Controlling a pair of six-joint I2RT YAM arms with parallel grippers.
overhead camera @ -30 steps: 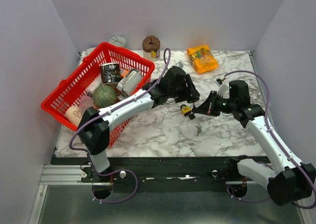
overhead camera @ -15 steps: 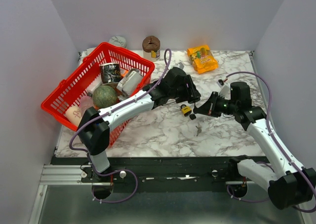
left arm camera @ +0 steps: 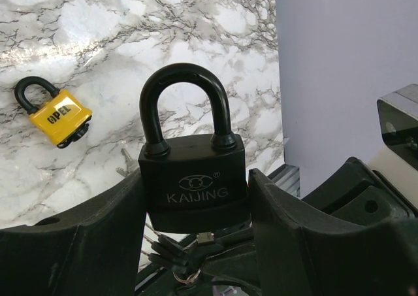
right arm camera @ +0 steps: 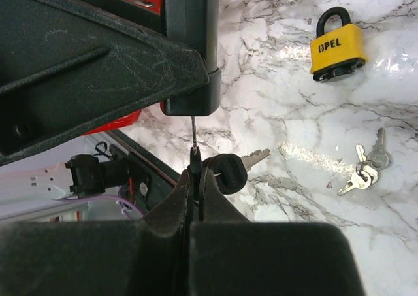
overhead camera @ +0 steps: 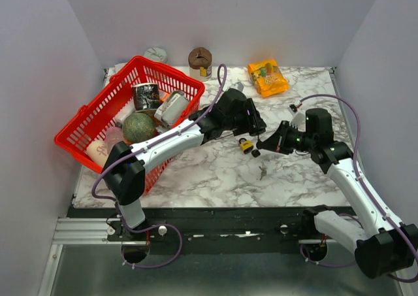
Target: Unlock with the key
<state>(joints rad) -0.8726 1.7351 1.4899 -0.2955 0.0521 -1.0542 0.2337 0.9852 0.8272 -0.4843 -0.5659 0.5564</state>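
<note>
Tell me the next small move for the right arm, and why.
Probably ease the key straight on into the underside of the black padlock. The right gripper is shut on the key, and bare blade shows below the lock's bottom, so it looks not fully seated. The left gripper clamps the lock body; turning should wait.

in the top view the red basket [overhead camera: 91, 116] fills the left side, and the left arm [overhead camera: 171, 142] slants from lower left to centre. there the left gripper [overhead camera: 253, 126] and right gripper [overhead camera: 262, 143] nearly meet, beside a yellow padlock [overhead camera: 245, 145]. lower centre, the marble table [overhead camera: 209, 175] is bare except loose keys [overhead camera: 262, 172].
</note>
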